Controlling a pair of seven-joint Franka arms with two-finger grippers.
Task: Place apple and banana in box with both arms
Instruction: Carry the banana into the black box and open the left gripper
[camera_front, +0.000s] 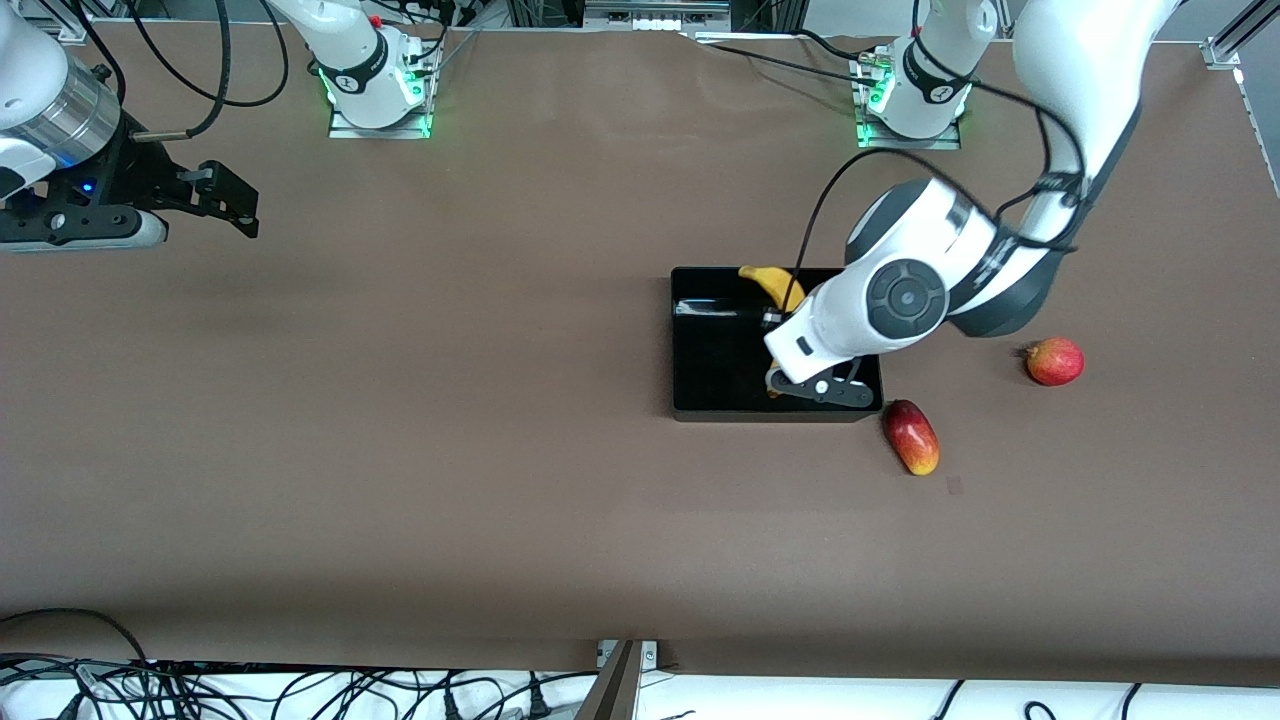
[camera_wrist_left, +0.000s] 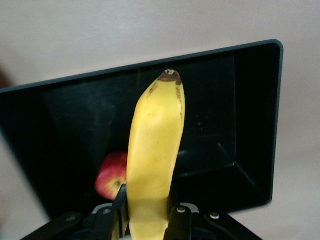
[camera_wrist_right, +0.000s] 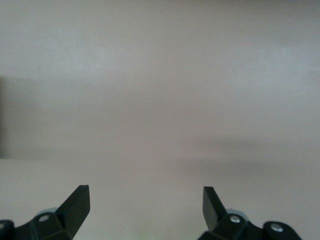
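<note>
Your left gripper (camera_front: 800, 385) is over the box (camera_front: 715, 370), jaws clamped on the banana (camera_front: 775, 283). In the front view the banana's yellow end and upper curve stick out above the wrist, over the box's wall nearest the bases; the rest is hidden by the arm. In the left wrist view the banana (camera_wrist_left: 155, 165) runs up from between the jaws with the black box (camera_wrist_left: 250, 125) under it, so it's held in the air above the box.

The apple (camera_wrist_left: 112, 176) shows in the left wrist view only, red w/ a pale yellow patch, lying inside the box, partly hidden by the banana. You can't see it in the front view; the left arm covers that part of the box.

The box sits on the brown worktop (camera_front: 400, 450), toward the left arm's end. Just beside its corner, nearer the front camera, lies an oblong red-yellow fruit (camera_front: 911, 436). A round pinkish-red fruit (camera_front: 1055, 361) sits further toward the left arm's end, well apart from the box.

Your right gripper (camera_front: 225, 200) waits over bare worktop at the right arm's end, jaws apart w/ nothing between them; the right wrist view shows both fingertips (camera_wrist_right: 77, 205) spread over plain worktop.
</note>
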